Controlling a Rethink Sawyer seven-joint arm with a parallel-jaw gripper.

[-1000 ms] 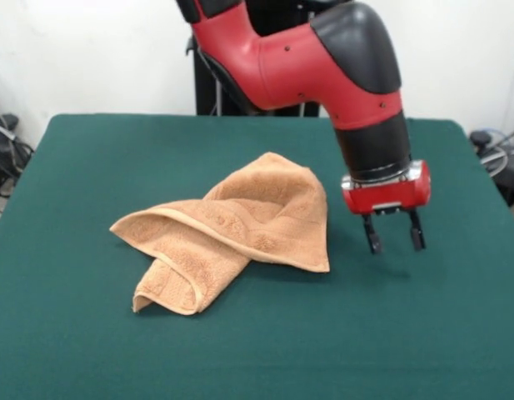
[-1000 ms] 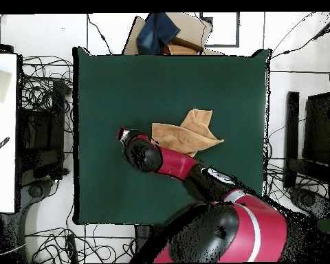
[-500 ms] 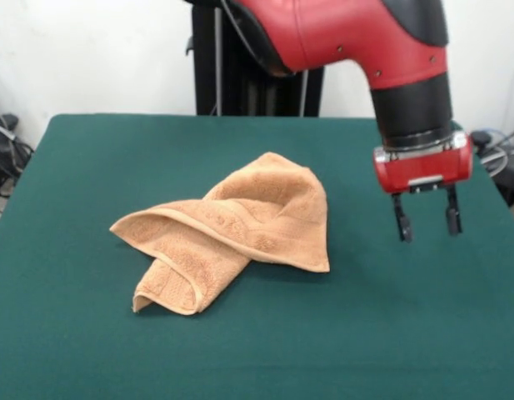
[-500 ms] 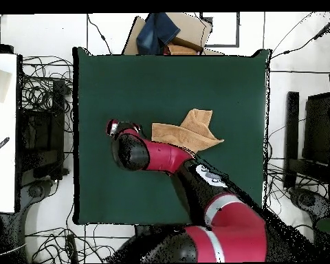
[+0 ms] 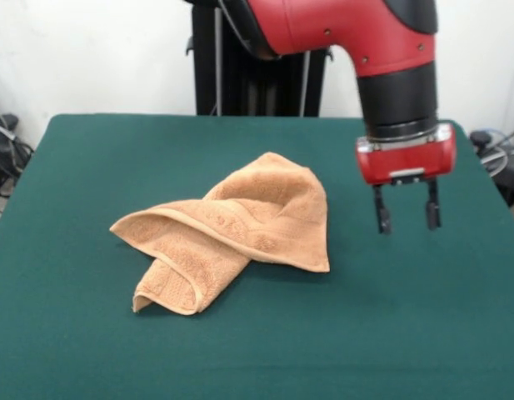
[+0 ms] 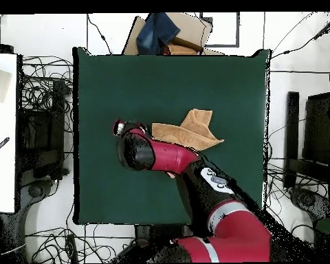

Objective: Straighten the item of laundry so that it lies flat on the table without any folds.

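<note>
The item of laundry (image 5: 232,232) is a light orange-tan towel, crumpled and folded over itself near the middle of the dark green table (image 5: 115,350). One folded corner points toward the front left. From above the item of laundry (image 6: 192,130) lies right of the arm's wrist. My gripper (image 5: 404,218) hangs open above the table, to the right of the towel, apart from it and holding nothing. In the overhead view the gripper (image 6: 119,128) peeks out at the wrist's left side.
A cardboard box with blue cloth (image 6: 169,33) sits past the table's far edge in the overhead view. Cables and equipment (image 6: 40,130) crowd the floor at both sides. A white surface (image 6: 1,130) stands at the left.
The gripper swung rightward away from the towel, then came back a little toward it and rose slightly. The towel has not moved.
</note>
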